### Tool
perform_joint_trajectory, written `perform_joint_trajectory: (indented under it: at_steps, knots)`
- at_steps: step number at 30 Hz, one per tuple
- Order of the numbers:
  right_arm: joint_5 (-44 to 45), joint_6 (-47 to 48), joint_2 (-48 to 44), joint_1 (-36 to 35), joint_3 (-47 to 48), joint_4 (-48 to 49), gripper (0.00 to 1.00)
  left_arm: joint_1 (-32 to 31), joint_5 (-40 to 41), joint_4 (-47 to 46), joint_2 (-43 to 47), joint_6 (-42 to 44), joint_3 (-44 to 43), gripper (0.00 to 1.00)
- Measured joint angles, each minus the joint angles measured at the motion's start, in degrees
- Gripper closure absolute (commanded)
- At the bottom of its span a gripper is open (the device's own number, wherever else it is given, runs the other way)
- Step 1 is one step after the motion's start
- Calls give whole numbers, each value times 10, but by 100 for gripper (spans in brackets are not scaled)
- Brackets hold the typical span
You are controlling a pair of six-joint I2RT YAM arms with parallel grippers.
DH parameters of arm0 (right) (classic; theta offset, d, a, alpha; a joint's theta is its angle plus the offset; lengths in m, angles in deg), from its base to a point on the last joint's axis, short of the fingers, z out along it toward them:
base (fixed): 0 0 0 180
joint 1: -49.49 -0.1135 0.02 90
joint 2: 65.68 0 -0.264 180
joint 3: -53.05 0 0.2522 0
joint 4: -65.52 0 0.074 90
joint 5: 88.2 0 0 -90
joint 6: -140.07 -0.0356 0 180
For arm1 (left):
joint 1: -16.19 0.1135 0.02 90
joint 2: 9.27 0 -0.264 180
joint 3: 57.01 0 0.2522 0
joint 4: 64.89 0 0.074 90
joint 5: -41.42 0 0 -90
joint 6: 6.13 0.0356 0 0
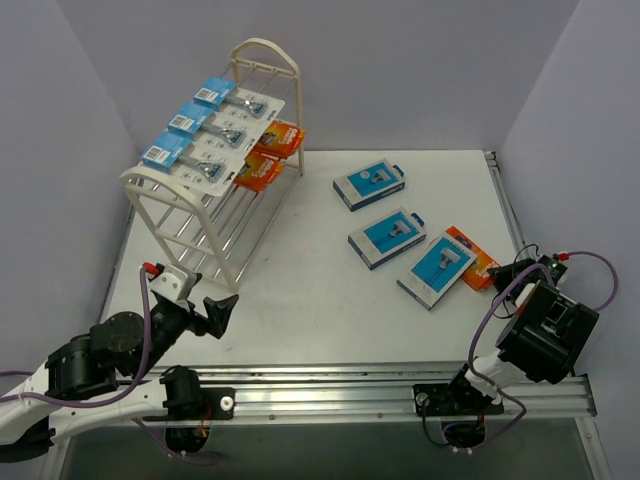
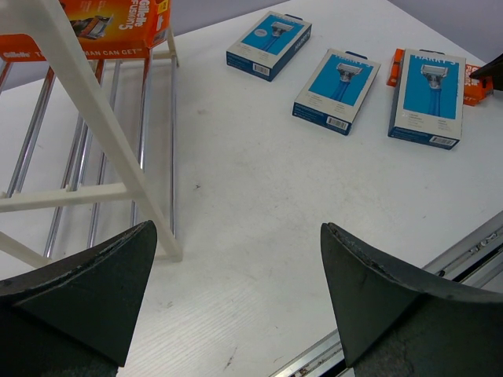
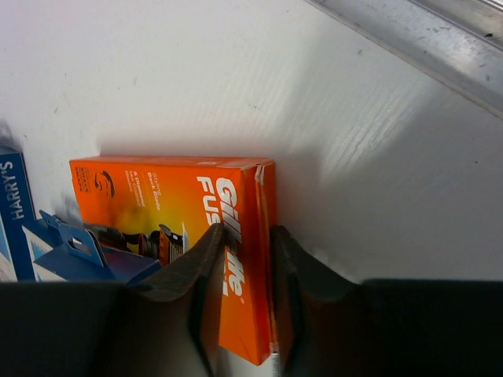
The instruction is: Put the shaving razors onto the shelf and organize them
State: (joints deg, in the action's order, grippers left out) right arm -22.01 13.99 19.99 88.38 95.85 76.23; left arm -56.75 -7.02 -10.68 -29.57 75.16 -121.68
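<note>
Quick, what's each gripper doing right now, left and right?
Left gripper: open, holding nothing.
Right gripper: closed on one end of the orange Gillette box.

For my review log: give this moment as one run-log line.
left gripper: open, near shelf | right gripper: jaws narrow at orange box end, grip unclear | table: three blue boxes unshelved
</note>
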Motion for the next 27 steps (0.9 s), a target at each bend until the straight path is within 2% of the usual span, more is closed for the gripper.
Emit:
perform_joint_trajectory:
  at_steps: [3, 9, 16, 27]
  knots:
    - [-9, -4, 0, -2, 0, 2, 100, 0, 0, 0, 0, 0, 0, 6]
    - [-11, -12, -21, -12, 0, -31, 100, 0, 0, 0, 3, 0, 0, 6]
    - [-11, -20, -136, -24, 8, -123, 100, 0, 0, 0, 9, 0, 0, 6]
    - [6, -29, -266, -27, 129, -249, 100, 0, -1, 0, 14, 0, 0, 6]
